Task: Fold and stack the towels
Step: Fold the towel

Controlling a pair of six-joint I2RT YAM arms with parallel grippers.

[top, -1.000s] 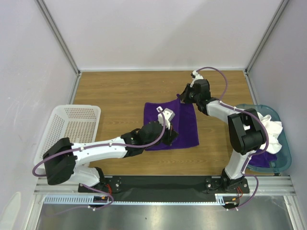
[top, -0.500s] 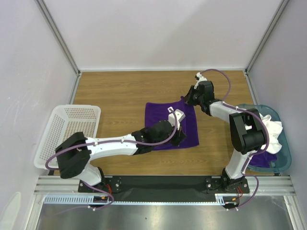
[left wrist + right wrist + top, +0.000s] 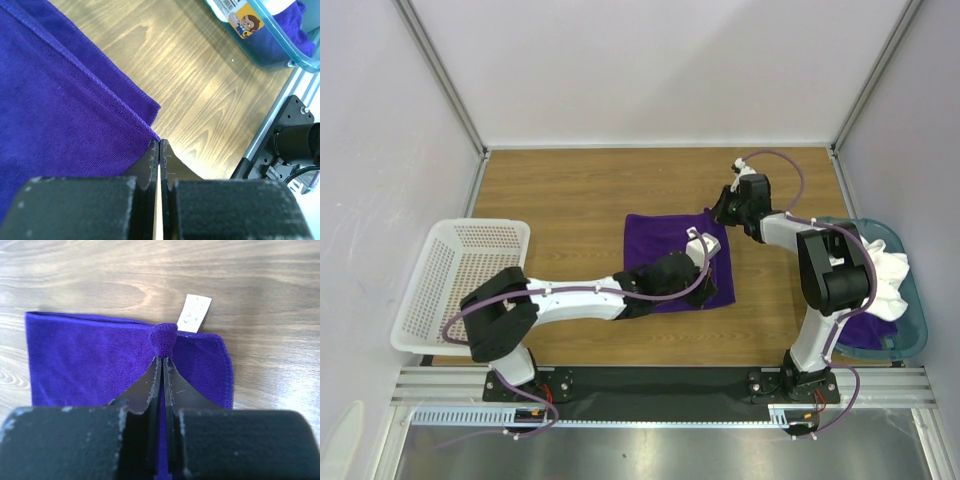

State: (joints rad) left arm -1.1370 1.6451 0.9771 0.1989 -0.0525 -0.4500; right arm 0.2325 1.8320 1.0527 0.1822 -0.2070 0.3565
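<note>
White arm links (image 3: 570,298) with black joints, purple cables (image 3: 780,156) looped alongside, matte black claw fingers (image 3: 148,167), scuffed pale

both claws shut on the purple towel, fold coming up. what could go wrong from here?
1. The left claw pinches only the very tip of the towel's near corner; it may slip out on the lift.
2. The right claw holds the towel's far corner in a small bunch beside the tag, so the fold could come out skewed.

Left arm (image 3: 570,298) reaching rightward, left claw (image 3: 159,144) closed, right arm (image 3: 830,270) folded, right claw (image 3: 163,360) closed
</note>
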